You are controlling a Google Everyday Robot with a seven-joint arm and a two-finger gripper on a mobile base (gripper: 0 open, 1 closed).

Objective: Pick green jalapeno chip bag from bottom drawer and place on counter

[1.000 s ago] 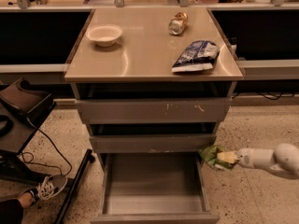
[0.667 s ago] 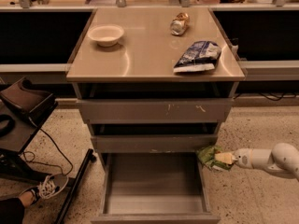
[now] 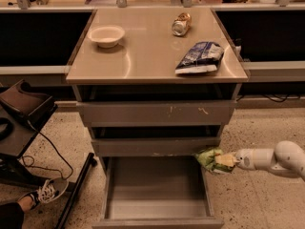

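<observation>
Camera view: pincer (image 3: 228,161) with bag (image 3: 208,157) over speckled floor (image 3: 259,202)

lab | terrazzo floor (image 3: 267,204), cables (image 3: 52,149) | gripper (image 3: 228,160) beside bottom drawer (image 3: 157,187)

Tan-beige for the bench (image 3: 143,63), plain grey for the bottom drawer (image 3: 155,187). Green with lighter green print on the green jalapeno chip bag (image 3: 209,157), pinched in white jaws just right of that drawer. Blue-and-white on the other bag (image 3: 200,57); cream on the bowl (image 3: 106,34); speckled beige floor (image 3: 257,197).

green jalapeno chip bag (image 3: 209,157), gripped by claw (image 3: 225,160), beside open bottom drawer (image 3: 157,189)
</observation>
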